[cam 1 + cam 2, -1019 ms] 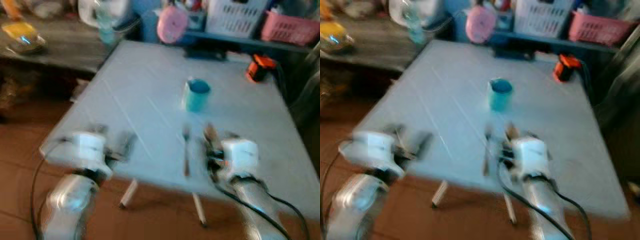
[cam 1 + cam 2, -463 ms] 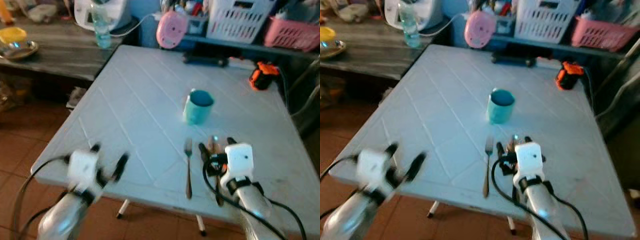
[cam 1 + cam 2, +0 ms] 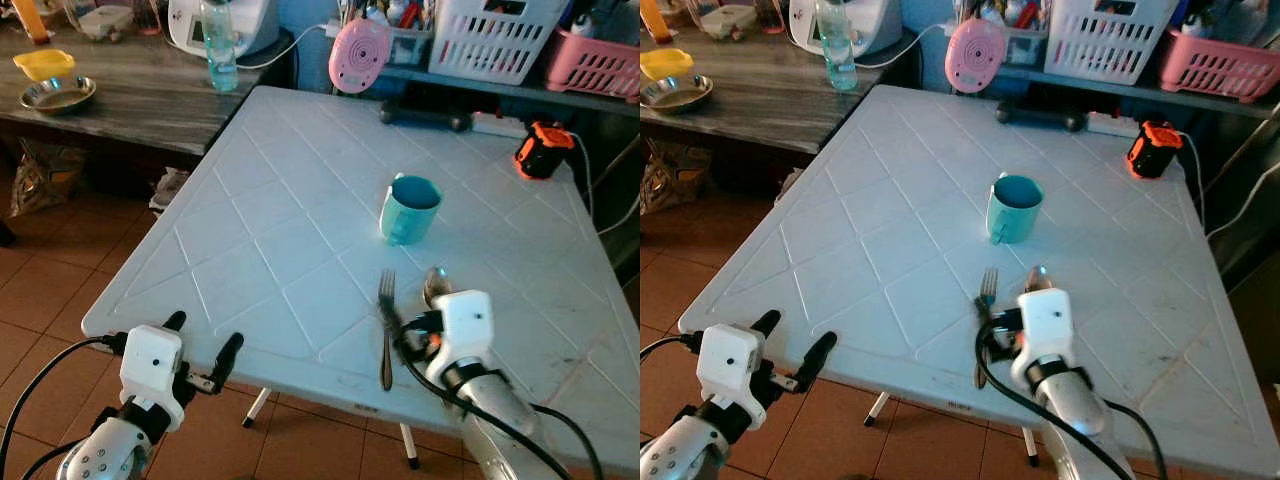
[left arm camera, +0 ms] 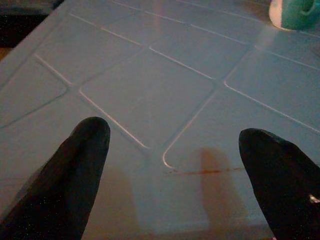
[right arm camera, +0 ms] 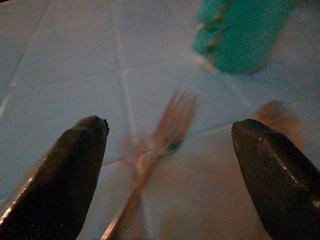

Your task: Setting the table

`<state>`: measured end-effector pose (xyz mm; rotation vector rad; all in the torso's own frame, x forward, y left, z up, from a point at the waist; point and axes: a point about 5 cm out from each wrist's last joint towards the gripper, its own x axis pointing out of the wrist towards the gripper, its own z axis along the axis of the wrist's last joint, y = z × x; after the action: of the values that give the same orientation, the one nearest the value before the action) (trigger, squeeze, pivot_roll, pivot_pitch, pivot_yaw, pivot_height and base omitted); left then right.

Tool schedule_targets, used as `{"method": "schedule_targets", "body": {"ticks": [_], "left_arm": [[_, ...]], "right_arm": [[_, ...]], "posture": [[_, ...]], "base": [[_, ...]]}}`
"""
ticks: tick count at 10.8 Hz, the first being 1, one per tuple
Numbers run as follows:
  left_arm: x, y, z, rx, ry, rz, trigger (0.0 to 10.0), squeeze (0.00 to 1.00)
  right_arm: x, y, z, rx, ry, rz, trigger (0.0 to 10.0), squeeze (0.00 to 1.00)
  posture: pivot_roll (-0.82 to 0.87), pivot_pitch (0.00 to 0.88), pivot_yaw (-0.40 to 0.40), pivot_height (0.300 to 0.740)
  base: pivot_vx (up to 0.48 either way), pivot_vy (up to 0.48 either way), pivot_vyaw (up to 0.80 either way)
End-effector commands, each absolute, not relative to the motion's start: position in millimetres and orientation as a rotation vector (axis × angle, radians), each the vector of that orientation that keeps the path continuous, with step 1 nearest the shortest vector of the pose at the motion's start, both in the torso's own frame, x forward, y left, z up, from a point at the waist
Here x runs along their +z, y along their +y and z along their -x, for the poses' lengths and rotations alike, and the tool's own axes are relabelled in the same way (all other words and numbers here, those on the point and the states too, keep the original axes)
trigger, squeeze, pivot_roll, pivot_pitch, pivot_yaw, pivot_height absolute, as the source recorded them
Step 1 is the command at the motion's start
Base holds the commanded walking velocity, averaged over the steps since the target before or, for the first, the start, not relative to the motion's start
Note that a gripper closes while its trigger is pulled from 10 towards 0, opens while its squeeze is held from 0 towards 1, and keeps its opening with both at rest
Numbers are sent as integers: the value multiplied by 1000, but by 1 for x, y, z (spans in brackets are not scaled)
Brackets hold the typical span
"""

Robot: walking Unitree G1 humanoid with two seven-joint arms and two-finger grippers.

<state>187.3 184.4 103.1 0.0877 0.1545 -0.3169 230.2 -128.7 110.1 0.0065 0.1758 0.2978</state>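
Spread wide and empty, right gripper (image 5: 167, 150) straddles fork (image 5: 160, 135); left gripper (image 4: 175, 165) likewise open.

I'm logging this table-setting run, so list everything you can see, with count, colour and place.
White plastic table: one, white, centre, on red tiled floor.
Teal plastic mug: one, teal, mid-table.
Metal fork: one, silver, near edge, before the mug.
Metal spoon: one, silver, right of the fork.
Orange-black device: one, far right corner.
Pink round gadget: one, behind the table.
White basket: one, back shelf.
Pink basket: one, back shelf.
Clear bottle: one, side counter.
Left gripper: open, at near edge.
Right gripper: open, over the fork.
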Motion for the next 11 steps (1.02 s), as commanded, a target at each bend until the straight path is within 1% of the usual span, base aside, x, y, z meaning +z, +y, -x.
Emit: {"method": "schedule_targets", "body": {"ticks": [1, 5, 6, 7, 10, 11], "left_arm": [[105, 184, -185, -332, 159, -100, 10000, 0], [106, 184, -186, -349, 164, -107, 10000, 0], [106, 184, -187, -353, 163, -108, 10000, 0], [108, 183, -189, -357, 158, -109, 10000, 0], [110, 181, -191, -358, 153, -108, 10000, 0], [110, 181, -191, -361, 155, -106, 10000, 0]], "right_arm": [[113, -127, -226, 317, 172, -8, 0, 0], [101, -130, -222, 307, 283, -54, 0, 0], [99, -127, -223, 337, 312, -73, 4275, 0], [100, -121, -228, 372, 328, -113, 10000, 0], [106, -103, -235, 472, 333, -115, 10000, 0], [102, -101, -237, 476, 371, -81, 10000, 0]], "posture": [[156, 130, -38, 740], [156, 125, -22, 740], [156, 124, -20, 740], [158, 120, -20, 740], [164, 108, -28, 740], [168, 105, -31, 740]], "base": [[0, 0, 0], [0, 0, 0], [0, 0, 0], [0, 0, 0], [0, 0, 0], [0, 0, 0]]}}
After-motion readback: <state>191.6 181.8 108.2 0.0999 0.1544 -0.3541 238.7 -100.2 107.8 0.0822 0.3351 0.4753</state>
